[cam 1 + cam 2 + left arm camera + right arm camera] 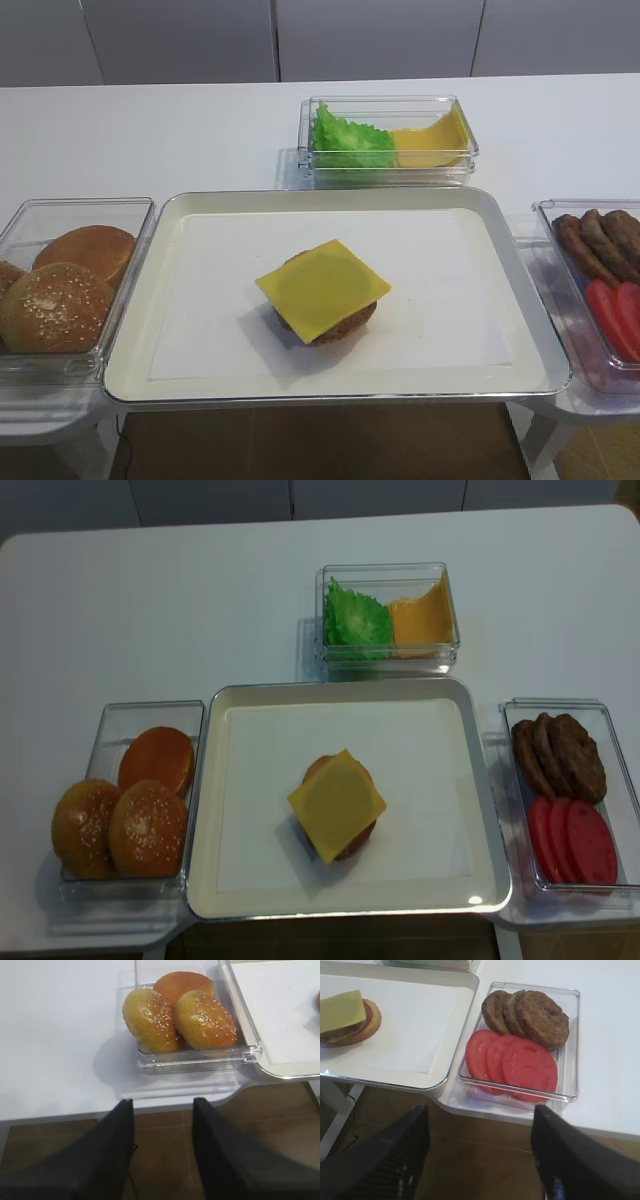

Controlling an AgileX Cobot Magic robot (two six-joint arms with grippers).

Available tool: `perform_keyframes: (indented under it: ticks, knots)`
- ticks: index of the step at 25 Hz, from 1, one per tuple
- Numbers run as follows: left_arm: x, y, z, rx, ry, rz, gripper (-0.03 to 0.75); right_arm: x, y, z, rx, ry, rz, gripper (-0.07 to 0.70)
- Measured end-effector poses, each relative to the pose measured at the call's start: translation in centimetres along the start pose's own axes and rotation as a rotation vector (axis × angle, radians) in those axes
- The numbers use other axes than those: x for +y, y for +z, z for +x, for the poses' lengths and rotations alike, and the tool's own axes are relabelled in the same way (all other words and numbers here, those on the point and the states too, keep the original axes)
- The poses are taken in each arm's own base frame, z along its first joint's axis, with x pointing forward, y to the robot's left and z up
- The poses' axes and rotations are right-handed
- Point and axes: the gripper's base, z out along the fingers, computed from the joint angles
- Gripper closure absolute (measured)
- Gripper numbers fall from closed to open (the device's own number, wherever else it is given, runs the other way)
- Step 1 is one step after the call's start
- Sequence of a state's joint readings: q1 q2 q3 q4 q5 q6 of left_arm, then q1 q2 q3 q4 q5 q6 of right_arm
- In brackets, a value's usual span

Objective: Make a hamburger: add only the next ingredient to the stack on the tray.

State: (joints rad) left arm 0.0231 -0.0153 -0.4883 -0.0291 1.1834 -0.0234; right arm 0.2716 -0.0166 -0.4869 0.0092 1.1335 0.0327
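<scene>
A thin square slice of yellow cheese point(322, 286) is seen lying flat on the round dark patty and tan bun half point(345, 323), near the middle of the large silver tray lined with white paper point(300, 200); judged from this, the placing step looks done. The slice is turned cornerwise to the tray edges, so its long diagonal runs roughly across the tray, and its corners overhang the patty. In the right wrist view a red layer is glimpsed under the patty. The right gripper point(480, 1160) is held low before the table edge, its dark fingers point(395, 1160) spread wide with nothing between them; the stack lies ahead and well to its left, the clear bin of brown patties and red tomato slices point(530, 1055) directly ahead. The left gripper point(162, 1155) is likewise parked before the table edge with its fingers parted and nothing held; the clear bin of seeded buns point(190, 1020) sits just ahead, the tray ahead to its right. Neither arm is clearly nearer the stack. Spare cheese is kept with green lettuce in a far clear bin point(390, 140) beyond the tray. Open white paper is left all round the stack; the raised tray rim and the bin walls beside it are the edges to be cleared.
</scene>
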Motion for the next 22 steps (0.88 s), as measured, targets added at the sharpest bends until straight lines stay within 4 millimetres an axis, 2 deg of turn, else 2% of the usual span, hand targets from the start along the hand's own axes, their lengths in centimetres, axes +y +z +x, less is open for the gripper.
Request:
perform_keyframes:
  ticks: [12,22]
  knots:
    - [0.0,0.0,0.0,0.0,0.0,0.0,0.422,0.15,0.02,-0.03,-0.008,0.083,0.139,0.132]
    - [0.0,0.0,0.0,0.0,0.0,0.0,0.422,0.15,0.02,-0.03,-0.008,0.087,0.146,0.132]
